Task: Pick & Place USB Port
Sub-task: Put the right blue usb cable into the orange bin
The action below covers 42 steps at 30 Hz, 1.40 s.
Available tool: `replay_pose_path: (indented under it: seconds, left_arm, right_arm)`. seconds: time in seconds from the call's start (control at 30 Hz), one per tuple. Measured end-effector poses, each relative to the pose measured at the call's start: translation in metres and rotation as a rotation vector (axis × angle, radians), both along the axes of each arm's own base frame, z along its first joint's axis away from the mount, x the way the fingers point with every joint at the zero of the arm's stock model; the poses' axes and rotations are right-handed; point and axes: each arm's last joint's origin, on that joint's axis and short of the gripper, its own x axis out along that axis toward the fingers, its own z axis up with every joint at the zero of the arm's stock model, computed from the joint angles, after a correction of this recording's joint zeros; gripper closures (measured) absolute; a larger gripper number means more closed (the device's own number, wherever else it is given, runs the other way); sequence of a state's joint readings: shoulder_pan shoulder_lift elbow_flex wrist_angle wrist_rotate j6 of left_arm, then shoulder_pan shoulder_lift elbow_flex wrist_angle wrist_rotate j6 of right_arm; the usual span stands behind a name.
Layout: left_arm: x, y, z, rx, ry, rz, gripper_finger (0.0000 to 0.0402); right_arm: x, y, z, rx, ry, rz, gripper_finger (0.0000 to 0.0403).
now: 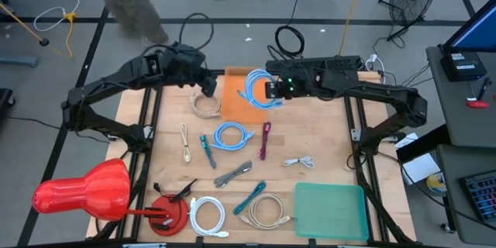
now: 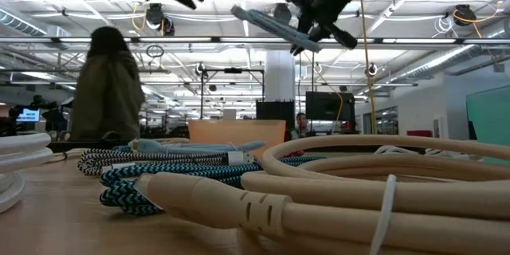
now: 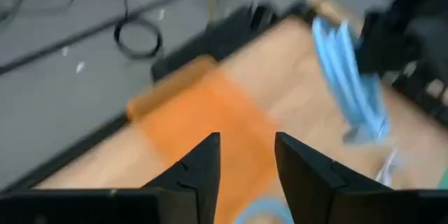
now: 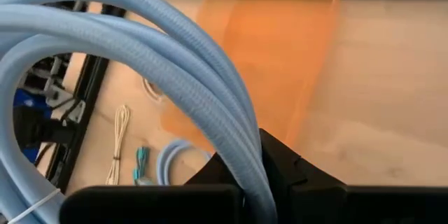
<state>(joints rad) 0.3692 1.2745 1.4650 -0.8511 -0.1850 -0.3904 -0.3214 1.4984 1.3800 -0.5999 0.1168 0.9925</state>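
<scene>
Currently, itemised from the left of the table to the right:

1. Red plastic piece, near-left corner, half off the table edge. Not part of the job.
2. Loose cables on the wood, untouched: a white coil and a beige coil along the near edge, a light blue coil in the middle, a thin white cable farther right.
3. Left gripper, far left of centre, raised above the table just left of the orange mat. Fingers stand partly apart with nothing between them; its own wrist view looks down onto the mat and across to the held cable.
4. Orange mat, far centre. Judged to be the drop spot, though the task line does not say so.
5. Blue cable, the task's thing: a bundled light blue loop, lifted clear of the table and hanging over the right side of the orange mat.
6. Right gripper, far centre, fingers clamped tight on the blue cable.
7. Green mat, near right, bare.
8. Step in hand, as a judgement: pick done, carry under way.
9. Next move calls for: lowering the bundle squarely over the orange mat before letting go, so no loop trails off its right edge, and keeping clear of the left gripper close by.
</scene>
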Motion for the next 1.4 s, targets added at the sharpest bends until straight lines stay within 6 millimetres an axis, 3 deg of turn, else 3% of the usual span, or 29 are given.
replay_pose_path:
  seconds: [0.13,0.3,0.47,0.73,1.03,1.4]
  left_arm:
    - [0.001,0.0,-0.002,-0.008,0.018,-0.002,0.0287]
    - [0.003,-0.001,-0.004,-0.01,0.025,-0.013,0.0299]
    - [0.003,-0.004,-0.005,-0.018,0.041,-0.019,0.0299]
    - [0.001,-0.015,-0.009,-0.047,0.097,-0.047,0.0298]
    - [0.006,-0.032,-0.01,-0.035,0.108,-0.091,0.0298]
    - [0.008,-0.044,-0.01,-0.001,0.123,-0.108,0.0298]
  right_arm:
    - [0.012,-0.007,-0.017,0.056,0.041,0.02,0.0395]
    - [0.045,-0.015,-0.028,0.06,0.097,0.066,0.0395]
    - [0.079,-0.023,-0.03,0.032,0.213,0.137,0.0395]
    - [0.115,-0.039,-0.052,0.011,0.311,0.14,0.0395]
    - [0.117,-0.053,-0.078,-0.002,0.416,0.072,0.0395]
    - [0.116,-0.059,-0.08,0.003,0.411,0.042,0.0395]
